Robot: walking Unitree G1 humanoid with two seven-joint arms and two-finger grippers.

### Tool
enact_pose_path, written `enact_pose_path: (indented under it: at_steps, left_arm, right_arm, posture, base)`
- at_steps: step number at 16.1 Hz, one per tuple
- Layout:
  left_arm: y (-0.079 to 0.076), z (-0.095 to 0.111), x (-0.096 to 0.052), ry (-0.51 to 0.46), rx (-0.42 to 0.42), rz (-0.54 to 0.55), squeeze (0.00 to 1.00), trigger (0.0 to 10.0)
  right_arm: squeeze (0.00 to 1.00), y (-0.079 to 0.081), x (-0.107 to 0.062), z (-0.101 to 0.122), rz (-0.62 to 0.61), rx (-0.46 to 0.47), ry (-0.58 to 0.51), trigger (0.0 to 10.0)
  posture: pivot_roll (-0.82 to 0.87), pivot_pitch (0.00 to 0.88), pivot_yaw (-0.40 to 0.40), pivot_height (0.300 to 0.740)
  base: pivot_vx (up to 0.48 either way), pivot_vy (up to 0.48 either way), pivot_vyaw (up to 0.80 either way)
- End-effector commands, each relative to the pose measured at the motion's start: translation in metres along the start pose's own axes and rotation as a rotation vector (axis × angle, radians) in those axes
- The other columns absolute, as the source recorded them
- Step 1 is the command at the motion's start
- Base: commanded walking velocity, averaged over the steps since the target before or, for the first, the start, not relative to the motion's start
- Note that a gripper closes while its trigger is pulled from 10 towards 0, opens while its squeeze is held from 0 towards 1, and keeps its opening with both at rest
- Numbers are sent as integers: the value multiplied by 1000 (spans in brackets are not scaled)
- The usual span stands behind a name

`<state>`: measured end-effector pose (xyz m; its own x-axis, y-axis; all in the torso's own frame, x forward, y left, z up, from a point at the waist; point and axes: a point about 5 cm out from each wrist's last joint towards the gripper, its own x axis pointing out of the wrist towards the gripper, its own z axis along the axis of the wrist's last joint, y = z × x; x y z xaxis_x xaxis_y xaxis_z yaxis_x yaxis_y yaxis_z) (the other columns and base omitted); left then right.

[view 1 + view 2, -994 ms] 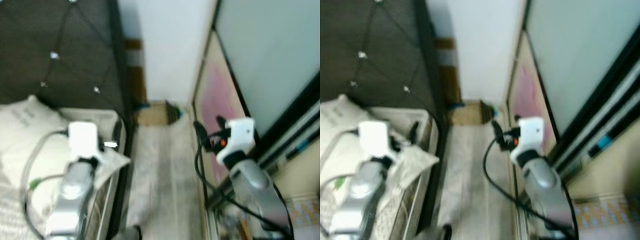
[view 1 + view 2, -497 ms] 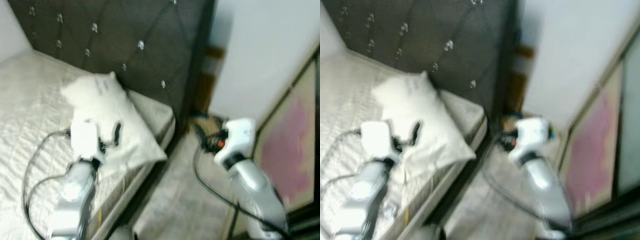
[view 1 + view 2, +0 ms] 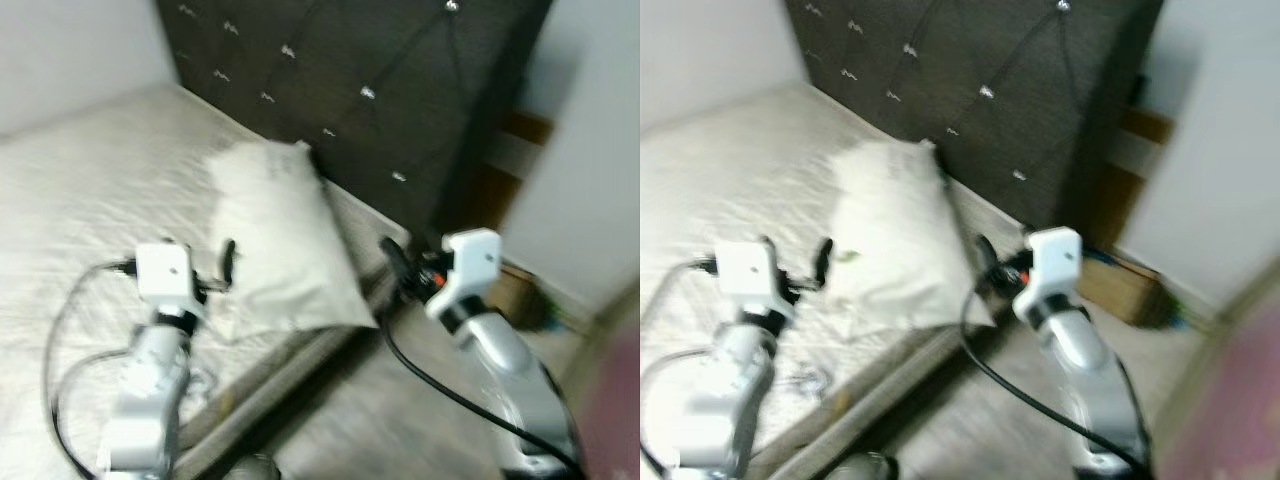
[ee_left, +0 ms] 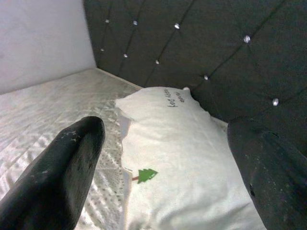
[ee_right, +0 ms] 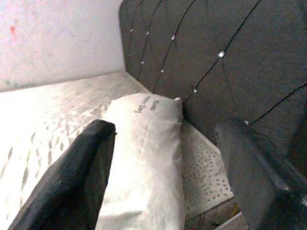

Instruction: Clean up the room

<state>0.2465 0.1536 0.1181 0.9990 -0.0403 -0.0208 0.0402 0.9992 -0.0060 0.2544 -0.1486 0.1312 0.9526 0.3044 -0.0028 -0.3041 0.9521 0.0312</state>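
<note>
Bed with one pillow
A white pillow (image 3: 275, 240) is lying on the pale quilted bed (image 3: 90, 190), resting near its dark tufted headboard (image 3: 380, 90).

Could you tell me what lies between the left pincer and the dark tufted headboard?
The white pillow lies there on the mattress, between the open left pincer and the headboard; the left wrist view shows it best.

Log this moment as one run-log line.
phase: facing bed | left gripper: open, empty, facing pillow | right gripper: open, empty, beside bed edge | headboard behind pillow
</note>
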Motion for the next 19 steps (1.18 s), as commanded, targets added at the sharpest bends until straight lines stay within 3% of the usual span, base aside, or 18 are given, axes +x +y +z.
enact_pose_path:
  at_steps: [1,9,11,13,14,16,18,19]
  left_arm:
    - [2,3,2,-14,22,7,0,10000]
    - [2,2,3,-9,24,2,0,10000]
    - [4,1,2,-6,33,16,0,10000]
    - [6,-1,2,0,51,41,0,10000]
    - [6,-4,2,11,41,34,0,10000]
    - [6,-8,2,27,59,32,0,10000]
    - [7,-19,3,59,60,27,0,10000]
    - [9,-27,4,84,58,47,0,10000]
  right_arm:
    - [0,0,2,1,1,3,-10,10000]
    - [0,0,6,3,-13,-7,-32,10000]
    - [0,-3,6,1,-48,-50,-26,10000]
    - [0,-7,5,-5,-96,-94,9,10000]
    - [0,-6,3,-20,-127,-157,88,10000]
    - [0,0,2,-28,-114,-188,105,10000]
    - [0,0,2,-40,-119,-169,136,10000]
    - [0,-5,1,-48,-163,-114,159,10000]
  posture:
    - [6,0,-12,740]
    - [9,0,-12,740]
    - [9,0,-13,740]
    - [8,0,-13,740]
    - [8,0,-14,740]
    - [9,0,-12,740]
    - [7,0,-9,740]
    - [10,0,-4,740]
  base:
    - [0,0,800]
    - [0,0,800]
    - [0,0,800]
    - [0,0,800]
    - [0,0,0]
    - [0,0,0]
    - [0,0,0]
    - [0,0,0]
